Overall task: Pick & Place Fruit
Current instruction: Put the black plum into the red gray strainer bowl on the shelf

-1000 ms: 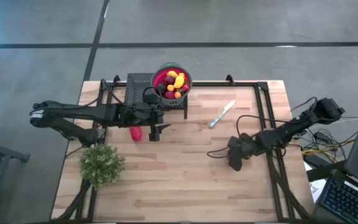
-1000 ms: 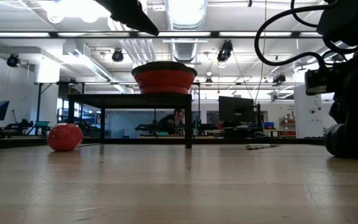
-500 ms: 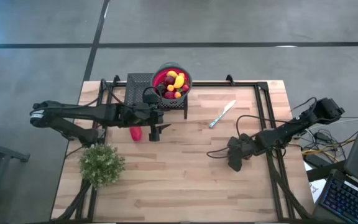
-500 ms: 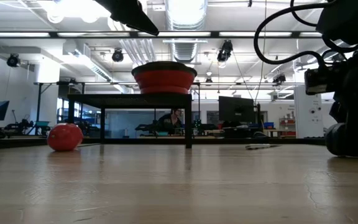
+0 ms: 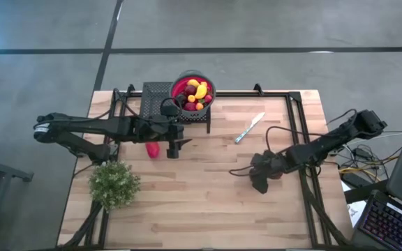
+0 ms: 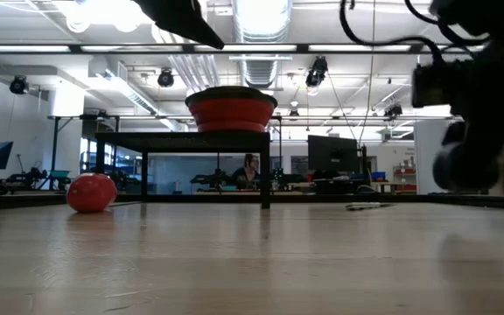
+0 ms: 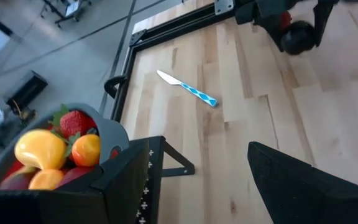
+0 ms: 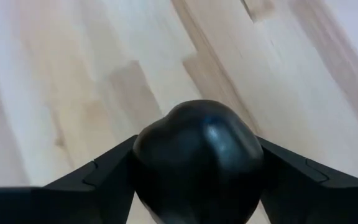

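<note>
My right gripper (image 5: pixel 259 178) hangs over the table's right half, shut on a dark round fruit (image 8: pixel 194 155), which also shows in the low view (image 6: pixel 458 166). My left gripper (image 5: pixel 174 148) stands open above the table, with nothing between its fingers, just right of a red fruit (image 5: pixel 152 149) resting on the wood. A red bowl (image 5: pixel 209 84) holding several fruits sits on a black stand (image 5: pixel 158 94) at the table's far edge. My right gripper pinches the dark fruit by its two opposite sides (image 8: pixel 143 168) between its two fingers (image 8: pixel 98 180). The fingers slant steeply down at it from the table's right. The fruit hangs clear of the wood.
A knife (image 5: pixel 249 127) lies between the stand and my right arm. A bushy green plant (image 5: pixel 114 183) stands at the near left. Black frame rails run along the table's left and right sides. Bare wood spreads across the middle and near part.
My right gripper has gone up and slightly toward the table's left with the dark fruit, which has come off the table and now hangs clear. My left arm has kept still.
</note>
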You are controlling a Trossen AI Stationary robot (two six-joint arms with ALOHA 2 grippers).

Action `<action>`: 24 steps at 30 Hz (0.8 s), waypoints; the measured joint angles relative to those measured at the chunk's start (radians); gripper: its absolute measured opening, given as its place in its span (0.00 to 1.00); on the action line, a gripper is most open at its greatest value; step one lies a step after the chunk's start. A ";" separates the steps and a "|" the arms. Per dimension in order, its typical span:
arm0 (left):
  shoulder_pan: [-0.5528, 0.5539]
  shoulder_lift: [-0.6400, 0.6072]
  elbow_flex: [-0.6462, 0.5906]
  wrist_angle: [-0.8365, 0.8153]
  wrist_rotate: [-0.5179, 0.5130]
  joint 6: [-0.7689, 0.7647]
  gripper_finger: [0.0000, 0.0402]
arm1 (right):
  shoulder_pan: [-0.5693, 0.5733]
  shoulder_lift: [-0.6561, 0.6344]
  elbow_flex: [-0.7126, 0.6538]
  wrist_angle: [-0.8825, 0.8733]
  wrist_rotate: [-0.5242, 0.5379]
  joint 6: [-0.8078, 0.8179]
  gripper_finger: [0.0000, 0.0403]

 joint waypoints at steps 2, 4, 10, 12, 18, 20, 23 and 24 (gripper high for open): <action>0.000 0.000 0.000 0.000 0.000 0.042 0.70 | -0.015 0.000 0.030 0.001 -0.012 -0.041 0.66; 0.000 0.000 0.000 0.000 0.000 0.084 0.70 | -0.037 -0.001 0.064 0.003 -0.034 -0.085 0.64; 0.000 0.000 0.000 0.000 -0.003 0.216 0.70 | -0.092 -0.001 0.169 0.012 -0.055 -0.213 0.63; -0.001 0.000 0.000 0.008 -0.017 0.260 0.70 | -0.107 -0.002 0.205 0.013 -0.055 -0.256 0.65; -0.001 -0.001 0.000 0.029 -0.093 0.365 0.69 | -0.171 -0.002 0.297 0.051 -0.077 -0.365 0.66; 0.000 -0.001 0.000 0.053 -0.100 0.406 0.69 | -0.199 -0.002 0.326 0.079 -0.103 -0.403 0.64; 0.000 -0.001 0.000 0.099 -0.102 0.464 0.69 | -0.242 -0.002 0.367 0.108 -0.142 -0.465 0.62; 0.000 -0.001 0.000 0.112 -0.101 0.479 0.69 | -0.256 -0.002 0.382 0.112 -0.151 -0.486 0.62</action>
